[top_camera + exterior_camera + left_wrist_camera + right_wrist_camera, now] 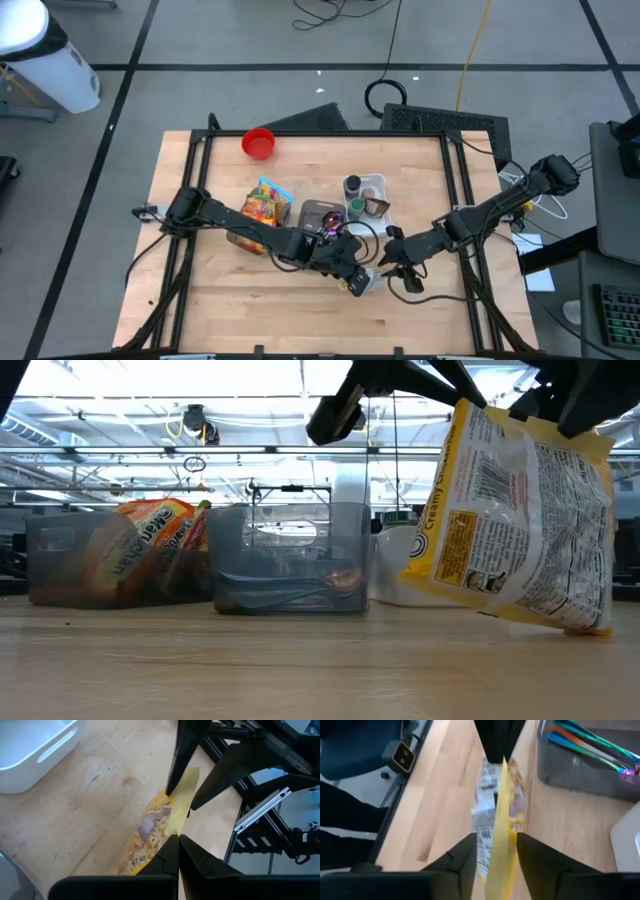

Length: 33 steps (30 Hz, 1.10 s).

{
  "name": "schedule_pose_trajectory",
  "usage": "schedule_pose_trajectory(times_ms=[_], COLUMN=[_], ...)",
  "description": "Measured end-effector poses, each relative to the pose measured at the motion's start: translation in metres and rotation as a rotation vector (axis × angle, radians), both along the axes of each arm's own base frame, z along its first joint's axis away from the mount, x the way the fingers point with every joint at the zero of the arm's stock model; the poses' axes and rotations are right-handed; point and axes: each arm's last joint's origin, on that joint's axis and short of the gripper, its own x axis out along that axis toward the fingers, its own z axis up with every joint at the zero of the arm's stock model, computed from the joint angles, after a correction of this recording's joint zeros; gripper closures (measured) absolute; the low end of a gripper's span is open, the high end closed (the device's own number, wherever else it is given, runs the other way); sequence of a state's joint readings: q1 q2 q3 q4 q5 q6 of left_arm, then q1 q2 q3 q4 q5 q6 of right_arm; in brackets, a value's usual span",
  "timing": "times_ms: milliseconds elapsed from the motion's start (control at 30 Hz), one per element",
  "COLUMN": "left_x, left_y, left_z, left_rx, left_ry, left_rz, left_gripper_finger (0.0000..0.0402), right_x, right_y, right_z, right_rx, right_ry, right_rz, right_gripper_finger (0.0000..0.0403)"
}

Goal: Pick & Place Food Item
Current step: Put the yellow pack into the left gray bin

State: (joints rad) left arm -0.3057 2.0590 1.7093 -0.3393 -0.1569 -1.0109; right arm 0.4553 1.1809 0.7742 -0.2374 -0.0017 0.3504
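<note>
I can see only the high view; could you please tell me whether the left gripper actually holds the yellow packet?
Observer: Yes. The left wrist view shows the left gripper shut on the packet, on its yellow edge.
Operator: Thank you. Is the right gripper closed on it too?
Observer: Not yet. In the right wrist view the right gripper has one finger on each side of the packet's edge, apart.
Operator: How does the packet sit?
Observer: In the low view it stands tilted, with its printed back towards the camera.
</note>
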Motion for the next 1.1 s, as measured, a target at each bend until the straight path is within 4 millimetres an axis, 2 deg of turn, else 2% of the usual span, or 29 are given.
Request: schedule_pose_trajectory(times_ms=[233, 300, 767, 933, 1100], left_x=[0.000, 0.001, 0.011, 0.010, 0.006], left_y=[0.000, 0.000, 0.012, 0.018, 0.031], left_z=[0.000, 0.000, 0.009, 0.016, 0.031], left_rx=[-0.002, -0.003, -0.053, -0.078, -0.030], left_ry=[0.000, -0.004, -0.102, -0.120, -0.154], left_rz=[0.002, -0.002, -0.186, -0.322, -0.325], left_gripper_finger=[0.0397, 0.0398, 0.0381, 0.0381, 0.0381], right_x=[-0.002, -0.002, -0.004, -0.015, -0.027], right_y=[-0.001, -0.001, -0.002, -0.007, -0.013], right_z=[-0.003, -0.003, 0.001, 0.012, 0.031], right_rx=[-0.019, -0.024, -0.035, -0.013, -0.059], right_ry=[0.031, 0.028, 0.004, -0.008, 0.028], right_rz=[0.003, 0.005, -0.002, -0.018, -0.023], right_gripper_finger=[0.0379, 0.0396, 0.0402, 0.0403, 0.0403])
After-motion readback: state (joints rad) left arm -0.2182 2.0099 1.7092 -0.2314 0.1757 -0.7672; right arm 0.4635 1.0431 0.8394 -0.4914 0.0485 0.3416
